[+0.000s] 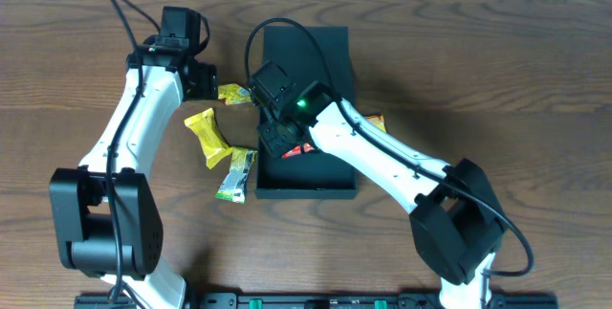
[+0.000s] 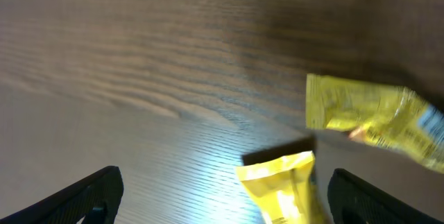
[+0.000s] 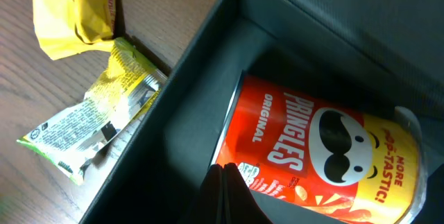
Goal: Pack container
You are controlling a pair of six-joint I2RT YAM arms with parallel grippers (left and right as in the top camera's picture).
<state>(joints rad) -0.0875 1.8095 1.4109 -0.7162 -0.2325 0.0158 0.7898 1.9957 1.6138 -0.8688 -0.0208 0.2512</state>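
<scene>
Leftmost, the left tool (image 2: 223, 195) hangs over the counter (image 1: 57, 79) with its fingers spread wide and nothing between them. Just ahead lie the near yellow packet (image 2: 281, 193) and the far yellow packet (image 2: 368, 116), close to each other, so a careless descent could pinch a crinkled edge that slips free or drag both at once. Further right a green packet (image 1: 236, 175) lies just beside the left wall of the container (image 1: 306, 192), which sits mid-counter with its lid folded back. Inside it the right tool (image 3: 227, 193) has its fingers pressed together, gripping nothing, right at the red chip can (image 3: 312, 161) — whether they touch I cannot tell. A nudge could roll the can, and it already takes up floor space the packets will likely need. An orange packet (image 1: 375, 120) peeks out beside the right wall.
</scene>
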